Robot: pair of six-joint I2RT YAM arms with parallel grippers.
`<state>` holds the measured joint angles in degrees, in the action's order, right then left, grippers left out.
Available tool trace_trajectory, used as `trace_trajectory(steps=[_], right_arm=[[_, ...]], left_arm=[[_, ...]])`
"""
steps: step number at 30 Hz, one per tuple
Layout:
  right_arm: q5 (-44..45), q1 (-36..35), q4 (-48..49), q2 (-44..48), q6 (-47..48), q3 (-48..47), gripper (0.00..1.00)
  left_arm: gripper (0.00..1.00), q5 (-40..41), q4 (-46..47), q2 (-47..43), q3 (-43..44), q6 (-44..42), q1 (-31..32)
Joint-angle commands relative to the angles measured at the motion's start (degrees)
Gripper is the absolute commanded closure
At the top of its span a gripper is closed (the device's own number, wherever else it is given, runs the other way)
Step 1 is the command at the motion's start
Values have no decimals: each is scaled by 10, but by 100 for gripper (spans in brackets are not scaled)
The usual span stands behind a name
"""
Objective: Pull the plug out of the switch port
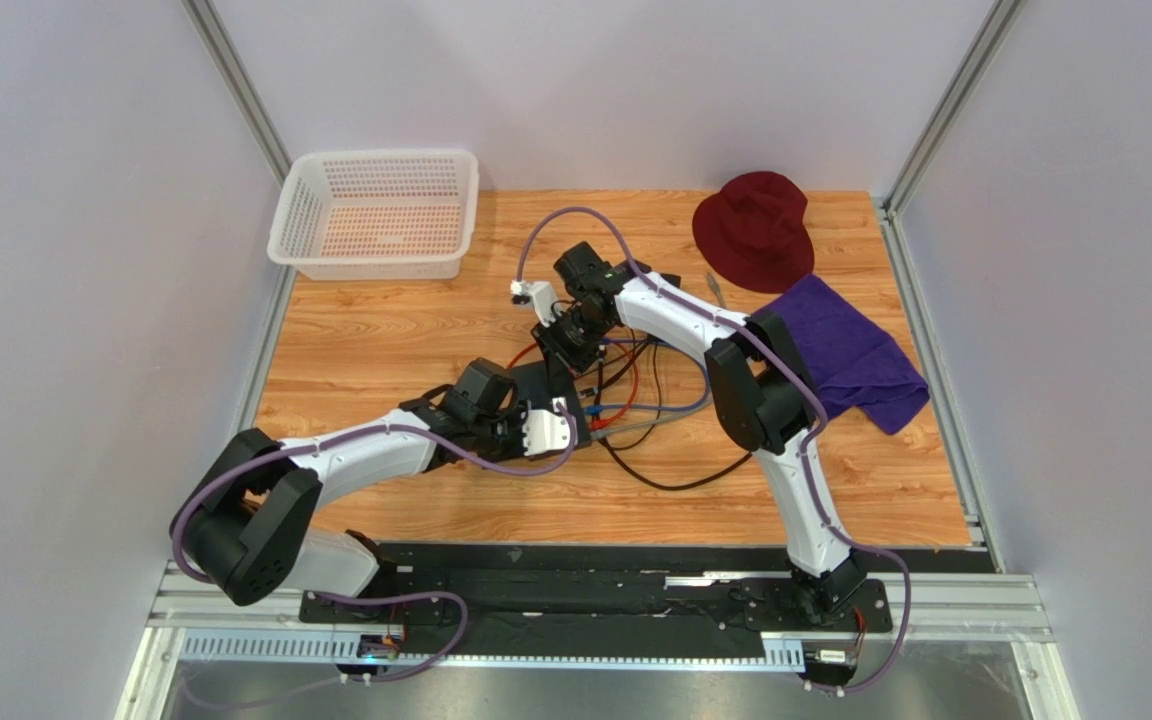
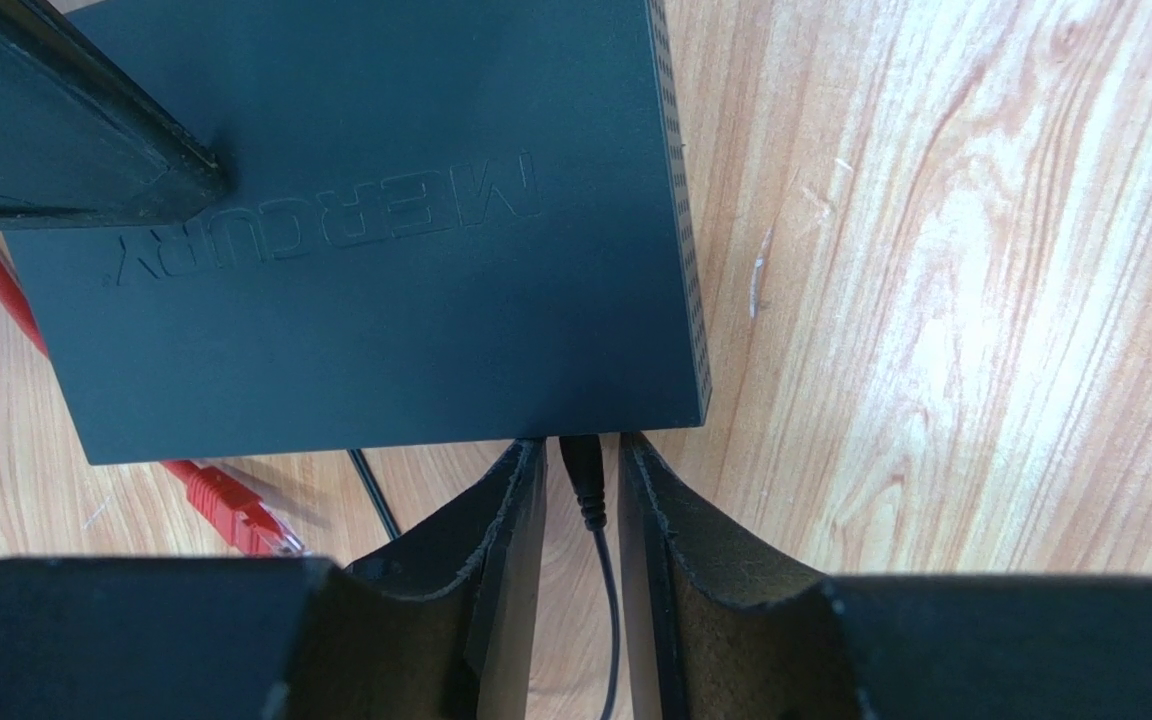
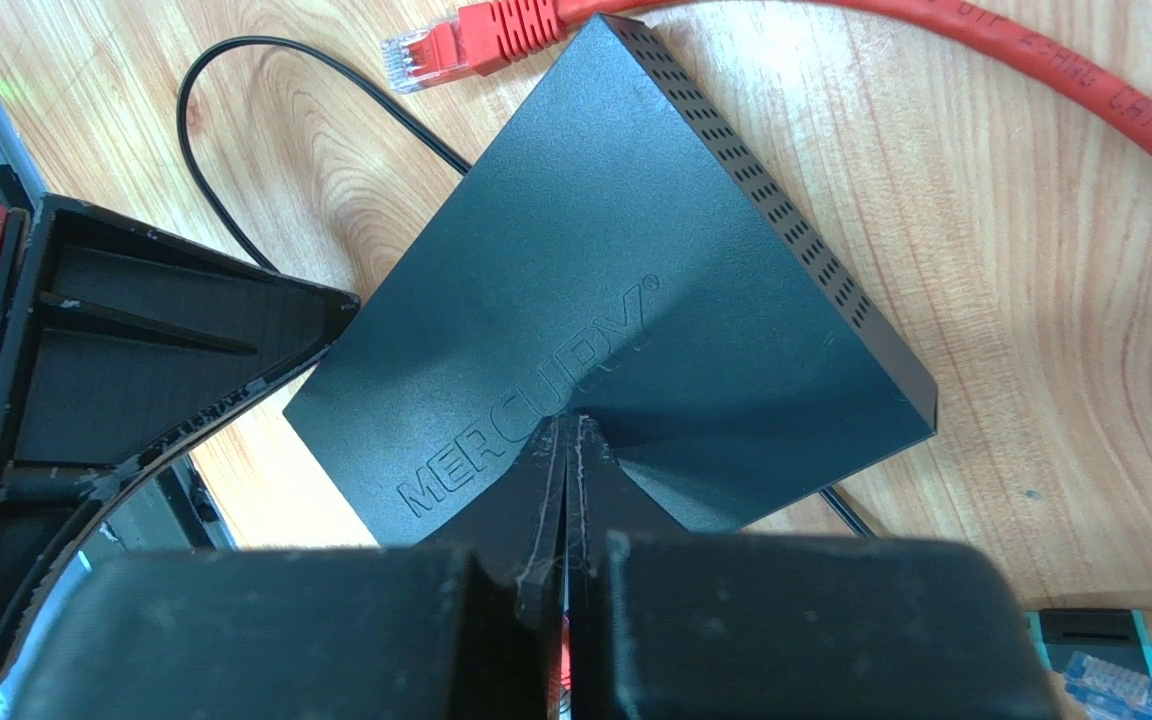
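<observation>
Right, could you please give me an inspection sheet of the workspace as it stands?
Surface: wooden table.
Job's things: dark switch lying flat; black plug seated in its near edge, port hidden.
Clutter: white basket far left, maroon hat far right, purple cloth beside it.
Hands: left hand open, fingers flanking the plug; right hand shut, tips down on the switch top.
Cables: red cable loose, connector unplugged; other leads tangled nearby.
Surroundings: plain grey walls.
</observation>
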<state>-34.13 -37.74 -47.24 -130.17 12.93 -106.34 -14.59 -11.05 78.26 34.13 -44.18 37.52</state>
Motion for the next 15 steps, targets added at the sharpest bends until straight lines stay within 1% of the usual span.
trace_trajectory(steps=[1,6,7,9,13,15], right_arm=[[64,1,12,-15,23,3,100],[64,0,11,-18,21,-3,100],[64,0,12,-18,21,-3,100],[66,0,14,-19,13,-2,100],[66,0,15,-18,11,3,100],[67,0,14,-17,12,4,100]], left_arm=[[68,-4,22,12,7,2,7],[76,-11,12,13,8,-7,7],[80,-11,11,14,9,-7,7],[83,-12,5,20,15,-9,8],[100,-20,-6,21,20,-17,8],[100,-41,-27,17,29,-26,8]])
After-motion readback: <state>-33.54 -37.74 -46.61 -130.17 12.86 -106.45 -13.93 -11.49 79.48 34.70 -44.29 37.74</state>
